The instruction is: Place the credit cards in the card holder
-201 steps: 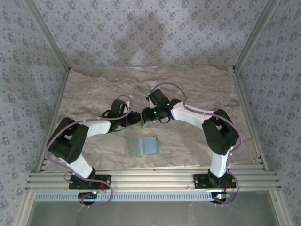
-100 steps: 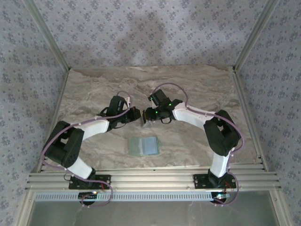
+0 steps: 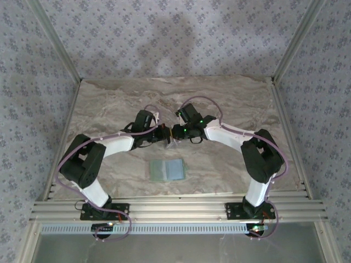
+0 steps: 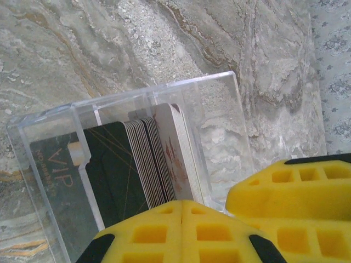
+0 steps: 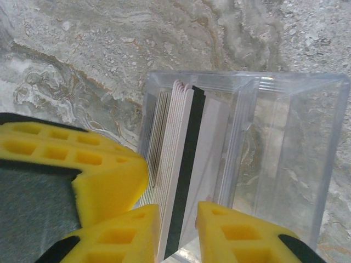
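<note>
The right gripper [image 5: 178, 216] is narrowed onto the top edge of a dark-edged credit card [image 5: 185, 159] standing in the packed stack inside the clear box [image 5: 296, 137]. The left gripper [image 4: 182, 211] is fully shut at the stack; whether it pinches anything I cannot tell. The card holder [image 3: 159, 170] lies open on the marble table [image 3: 109, 104], apart from the box and nearer the bases. Tight packing could drag neighbouring cards out or lift the light box, and a shallow pinch could let the card slip
</note>
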Controlling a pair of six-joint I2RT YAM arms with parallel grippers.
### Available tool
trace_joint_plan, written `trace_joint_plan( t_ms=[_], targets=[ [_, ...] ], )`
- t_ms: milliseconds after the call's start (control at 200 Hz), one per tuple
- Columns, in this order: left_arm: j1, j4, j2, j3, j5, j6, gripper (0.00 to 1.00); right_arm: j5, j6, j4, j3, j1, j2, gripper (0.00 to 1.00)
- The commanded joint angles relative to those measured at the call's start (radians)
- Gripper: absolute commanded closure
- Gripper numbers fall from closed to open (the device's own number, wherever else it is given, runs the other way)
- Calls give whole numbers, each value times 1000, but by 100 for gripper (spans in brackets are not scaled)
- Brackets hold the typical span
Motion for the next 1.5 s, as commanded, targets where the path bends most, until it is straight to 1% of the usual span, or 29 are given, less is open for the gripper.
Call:
trace_joint_plan(
  t_ms=[0,95,310,430,565,570,590,710,795,884,944,1089,1284,1494],
  targets=[
    [-4,17,31,35,22,-7,96,-39,14,10,-2,-8,12,69],
    [-4,22,49,40,27,-7,96,-73,24,30,-9,-13,22,66],
    [-4,51,68,29,35,-19,96,-152,57,81,-19,-33,45,65],
    [-7,57,68,27,37,-21,95,-184,71,103,-19,-36,66,64],
    [-7,64,68,23,39,-24,95,-257,104,156,-19,-44,92,64],
    [-7,66,68,22,39,-24,95,-261,108,161,-43,-45,93,63],
    [-8,67,68,22,39,-25,96,-265,113,168,-54,-47,96,63],
    [-7,82,71,12,41,-29,95,-353,153,251,-80,-59,115,63],
    [-7,98,78,4,44,-35,95,-376,199,296,-103,-61,110,63],
    [-9,116,84,-6,48,-41,95,-413,225,341,-119,-66,105,65],
    [-9,123,85,-12,48,-43,95,-463,266,401,-136,-72,105,68],
    [-12,134,88,-17,47,-46,95,-519,329,512,-171,-81,98,73],
    [-16,128,87,-15,45,-44,95,-557,383,613,-205,-91,92,78],
    [-19,121,88,-14,39,-38,95,-552,389,636,-222,-97,74,84]
  ],
)
